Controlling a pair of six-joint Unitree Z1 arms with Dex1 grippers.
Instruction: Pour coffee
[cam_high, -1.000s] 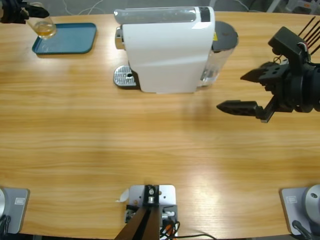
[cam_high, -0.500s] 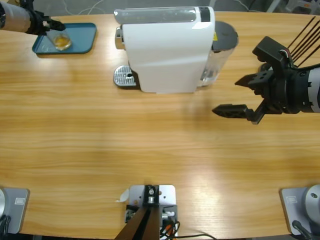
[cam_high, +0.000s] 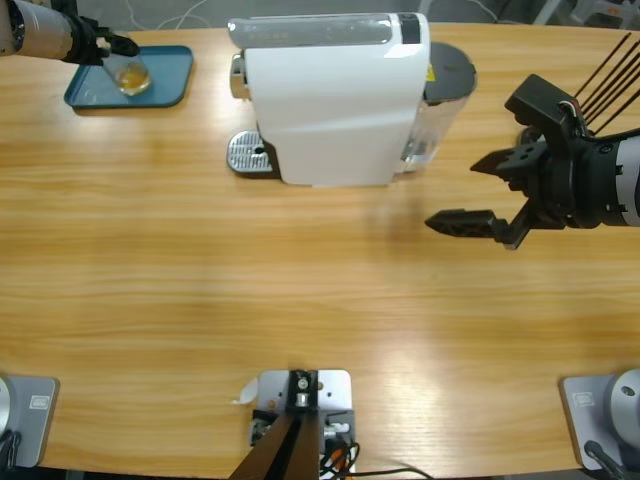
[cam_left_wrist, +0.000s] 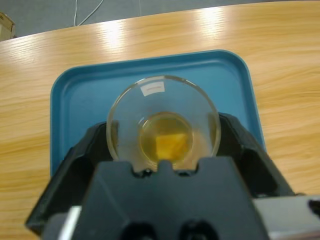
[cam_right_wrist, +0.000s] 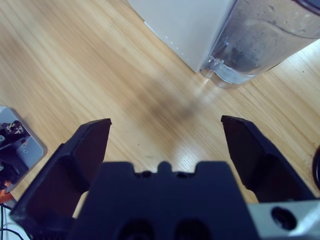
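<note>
Left gripper (cam_left_wrist: 164, 150) clamps glass (cam_left_wrist: 163, 122) with coffee (cam_left_wrist: 165, 142) over blue tray (cam_left_wrist: 80, 95) | right gripper (cam_right_wrist: 165, 132) spread wide, holding nothing | high view: coffee machine (cam_high: 335, 95), left arm cut off at edge

There is one wooden table (cam_high: 300, 300). On it stands one white coffee machine (cam_high: 330, 100) with one clear water tank (cam_right_wrist: 265, 40) at its side and one round metal drip grate (cam_high: 248, 153). There is one blue tray (cam_left_wrist: 90, 95) and one clear glass (cam_left_wrist: 163, 120) holding one shallow layer of coffee (cam_left_wrist: 165, 142). Two grippers are in view: the left gripper (cam_left_wrist: 163, 150) and the right gripper (cam_high: 480, 190).
</note>
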